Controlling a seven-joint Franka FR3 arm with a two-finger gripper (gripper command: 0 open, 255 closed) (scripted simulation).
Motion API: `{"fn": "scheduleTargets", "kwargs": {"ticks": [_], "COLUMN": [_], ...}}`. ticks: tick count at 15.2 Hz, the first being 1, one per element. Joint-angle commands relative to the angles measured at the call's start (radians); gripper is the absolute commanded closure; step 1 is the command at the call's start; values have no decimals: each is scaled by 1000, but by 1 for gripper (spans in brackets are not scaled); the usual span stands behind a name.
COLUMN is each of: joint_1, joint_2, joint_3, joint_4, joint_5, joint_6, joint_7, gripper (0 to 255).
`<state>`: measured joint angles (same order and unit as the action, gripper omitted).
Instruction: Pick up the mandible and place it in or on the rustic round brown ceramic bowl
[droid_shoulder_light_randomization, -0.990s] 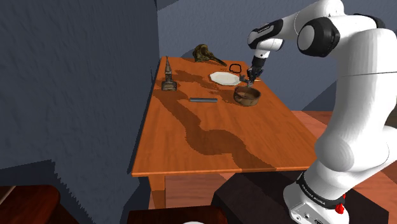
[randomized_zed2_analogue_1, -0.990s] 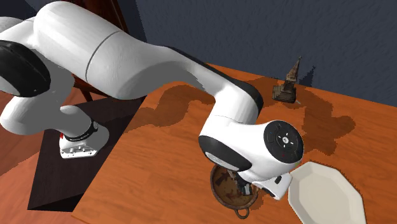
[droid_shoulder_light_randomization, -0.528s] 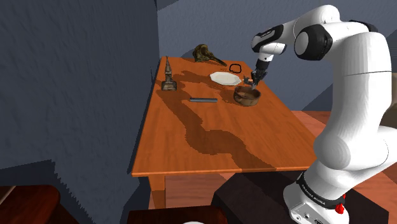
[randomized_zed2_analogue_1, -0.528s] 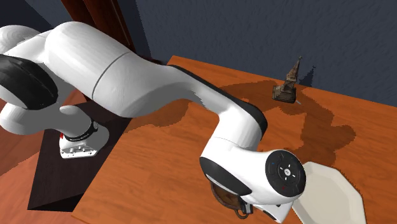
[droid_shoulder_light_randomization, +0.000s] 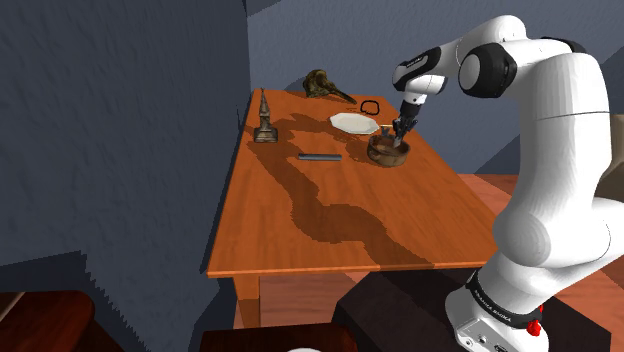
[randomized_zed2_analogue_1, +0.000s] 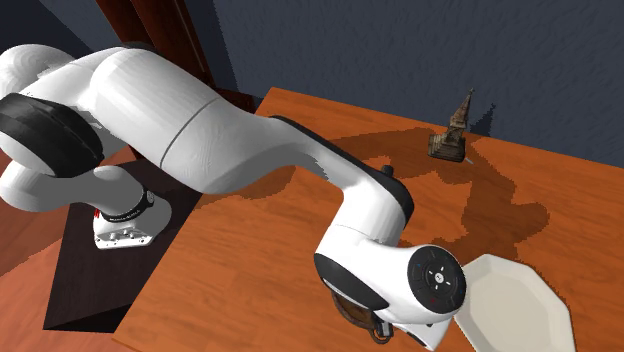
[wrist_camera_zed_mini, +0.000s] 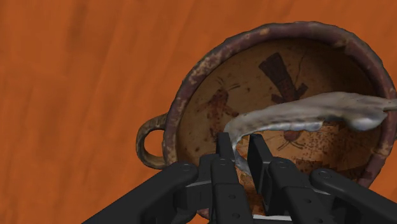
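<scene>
Half done, by the look of things. Holding the pale grey, curved bone mandible (wrist_camera_zed_mini: 299, 113) pinched by one end in the all-black two-finger gripper (wrist_camera_zed_mini: 240, 145), with the fingers (wrist_camera_zed_mini: 224, 159) closing tight on the narrow bend and leaving the long arm sweeping out sideways. Hanging it over the mouth of the round brown ceramic bowl (wrist_camera_zed_mini: 191, 86), dark and worn at the rim, painted with dark figures inside and carrying a small loop handle on the outside. Reaching with the free tip towards the rim opposite that handle. Possibly resting on the inner wall already, possibly hovering just above it; not telling which from the wrist view. In the shoulder view, poising just above the bowl, close beside the white many-sided plate (droid_shoulder_light_randomization: 353, 122) on the orange-brown wooden table (droid_shoulder_light_randomization: 300, 200).

Judging the bone to be light, stiff and somewhat brittle: not flexing under the pinch, yet risking a chip if dropped onto hard ceramic. Also judging it smooth and thin, so liable to swivel about the pinch point, being gripped far from its middle with the long end acting as a lever. Gripping across the thin section near the bend, as here, looking sound enough for a short carry. Probably calling for lowering well inside the rim before releasing, and for opening gently to avoid flicking the free tip over the edge.
</scene>
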<state>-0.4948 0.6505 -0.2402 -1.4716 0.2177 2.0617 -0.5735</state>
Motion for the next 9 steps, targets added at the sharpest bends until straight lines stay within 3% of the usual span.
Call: {"fn": "scheduleTargets", "kwargs": {"ticks": [1, 4, 5, 9], "joint_1": [0, 0, 0, 0], "joint_2": [-1, -1, -1, -1], "joint_3": [0, 0, 0, 0], "joint_4": [-2, -2, -2, -2], "joint_5": [0, 0, 0, 0], "joint_6": [2, 2, 2, 2], "joint_7": [0, 0, 0, 0], "gripper": [255, 255, 0, 0]}}
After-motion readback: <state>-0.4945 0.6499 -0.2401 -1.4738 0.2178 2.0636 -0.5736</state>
